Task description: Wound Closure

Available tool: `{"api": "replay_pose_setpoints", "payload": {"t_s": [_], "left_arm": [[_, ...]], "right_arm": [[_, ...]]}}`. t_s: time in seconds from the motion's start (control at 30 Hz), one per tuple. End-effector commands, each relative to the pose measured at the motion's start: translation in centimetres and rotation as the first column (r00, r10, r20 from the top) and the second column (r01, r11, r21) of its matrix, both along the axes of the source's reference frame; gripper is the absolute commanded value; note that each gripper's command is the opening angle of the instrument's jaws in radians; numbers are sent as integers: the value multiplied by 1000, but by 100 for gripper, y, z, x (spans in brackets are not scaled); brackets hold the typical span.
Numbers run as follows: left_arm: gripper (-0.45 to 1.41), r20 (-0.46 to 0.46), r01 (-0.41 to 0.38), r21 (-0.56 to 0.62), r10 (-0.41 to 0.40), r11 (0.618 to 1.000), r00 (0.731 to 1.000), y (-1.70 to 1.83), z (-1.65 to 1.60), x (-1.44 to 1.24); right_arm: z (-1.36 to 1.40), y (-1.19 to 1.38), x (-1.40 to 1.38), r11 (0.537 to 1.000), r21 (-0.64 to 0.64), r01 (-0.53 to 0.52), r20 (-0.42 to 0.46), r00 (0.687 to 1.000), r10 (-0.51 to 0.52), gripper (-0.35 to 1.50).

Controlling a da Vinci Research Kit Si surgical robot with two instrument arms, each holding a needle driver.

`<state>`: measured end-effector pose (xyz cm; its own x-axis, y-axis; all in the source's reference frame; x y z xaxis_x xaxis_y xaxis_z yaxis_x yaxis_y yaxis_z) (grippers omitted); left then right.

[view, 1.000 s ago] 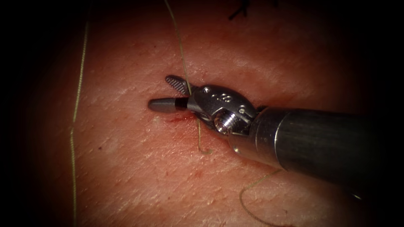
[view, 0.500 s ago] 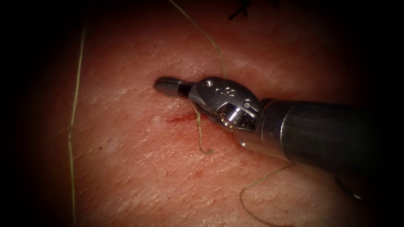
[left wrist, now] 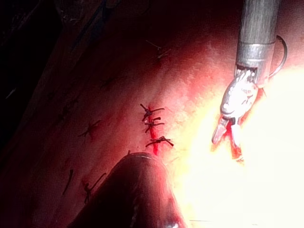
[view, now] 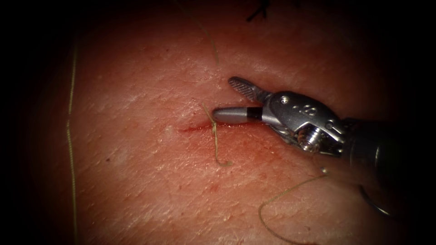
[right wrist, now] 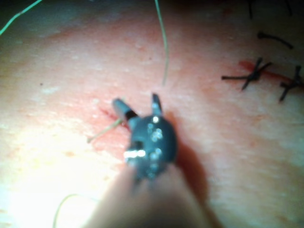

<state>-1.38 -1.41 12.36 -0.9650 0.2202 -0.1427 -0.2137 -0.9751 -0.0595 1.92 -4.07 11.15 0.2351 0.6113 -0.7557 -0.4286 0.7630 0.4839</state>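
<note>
1. We see the thin yellowish thread (view: 215, 140) coming out of the small red cut (view: 193, 129) in the pink pork-belly tissue (view: 150, 181); a short tail lies on the skin below it, and a longer strand (view: 69, 136) runs down the left side.
2. Handling, our read: thread is light, limp and slippery; take it square between the pads, away from the frayed end. Tissue is soft, tears under pull.
3. Right arm's silver needle-driver end effector (view: 236, 100) enters from the right, shaft low, jaws parted and holding nothing, lower tip touching the thread at the cut.
4. Needle: can't locate it.
5. Dark knotted stitches (left wrist: 153, 124) sit on another cut farther off.
</note>
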Motion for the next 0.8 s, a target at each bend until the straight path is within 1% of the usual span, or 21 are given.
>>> {"api": "replay_pose_setpoints", "payload": {"t_s": [0.03,0.07,0.1,0.13,0.17,0.2,0.37,0.4,0.43,0.47,0.53,0.57,0.6,0.63,0.67,0.7,0.77,0.8], "left_arm": [[-23,2,12,-8,-12,1000,1000,5,13,-3],[-23,2,12,-8,-12,1000,1000,5,13,-3],[-13,6,14,-12,-14,1000,1000,4,19,-2],[7,12,24,-14,-24,1000,1000,-1,30,0],[24,20,38,-13,-37,999,999,-4,38,2],[24,20,38,-13,-37,999,999,-4,38,2],[49,31,41,11,-41,999,999,-17,77,20],[51,36,54,18,-55,998,998,-23,94,28],[51,36,54,18,-55,998,998,-23,94,28],[49,44,66,21,-66,998,997,-30,106,35],[48,48,68,22,-69,997,996,-32,111,38],[49,52,77,24,-78,997,996,-35,114,40],[58,58,80,28,-82,996,995,-37,117,42],[75,90,114,41,-117,993,989,-42,120,44],[75,90,114,41,-117,993,989,-42,120,44],[83,115,138,51,-143,989,983,-45,121,44],[95,198,196,84,-209,977,958,-47,119,44],[98,248,211,98,-229,973,941,-48,117,43]], "right_arm": [[1,-4,-26,1000,-1,-25,9,1000,25,130],[1,-4,-26,1000,-1,-25,9,1000,25,130],[-1,-8,-33,1000,-3,-30,12,999,30,130],[-4,-16,-47,999,-4,-35,21,999,35,130],[-5,-19,-53,999,-6,-39,22,999,39,130],[-5,-19,-53,999,-6,-39,22,999,39,130],[-13,-33,-76,998,-8,-59,43,997,60,130],[-16,-37,-80,997,-10,-71,51,996,72,130],[-16,-37,-80,997,-10,-71,51,996,72,130],[-18,-40,-83,997,-8,-74,50,996,75,131],[-18,-41,-83,997,-8,-77,52,996,77,131],[-19,-41,-83,997,-8,-77,52,996,77,131],[-19,-42,-83,997,-10,-78,50,996,79,131],[-19,-43,-82,997,-10,-79,50,996,79,131],[-19,-43,-82,997,-10,-79,50,996,79,131],[-19,-43,-82,997,-11,-79,50,996,80,131],[-18,-44,-81,996,-13,-83,46,995,84,131],[-19,-45,-81,996,-13,-84,46,995,84,131]]}}
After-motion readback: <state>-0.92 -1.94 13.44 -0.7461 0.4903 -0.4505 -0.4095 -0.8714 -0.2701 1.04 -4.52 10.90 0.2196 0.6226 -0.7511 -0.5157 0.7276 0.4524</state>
